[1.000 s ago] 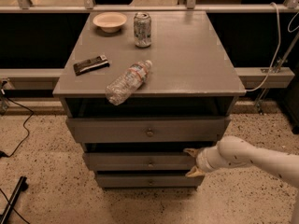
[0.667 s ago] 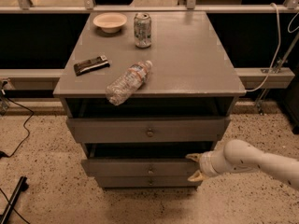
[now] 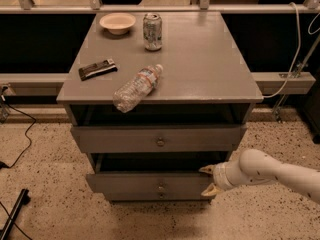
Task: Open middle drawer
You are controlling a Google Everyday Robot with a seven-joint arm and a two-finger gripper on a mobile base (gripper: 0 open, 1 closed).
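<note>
Smooth white arm (image 3: pixel 280 171) reaches in low from right; gripper (image 3: pixel 209 180) spread wide at right end of flat grey middle drawer (image 3: pixel 150 183) with round brass knob (image 3: pixel 161 187).

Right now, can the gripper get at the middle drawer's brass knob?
Likely yes. The gripper sits at the right end of the middle drawer, and the knob at the centre of its front is exposed, with nothing between them.
</note>
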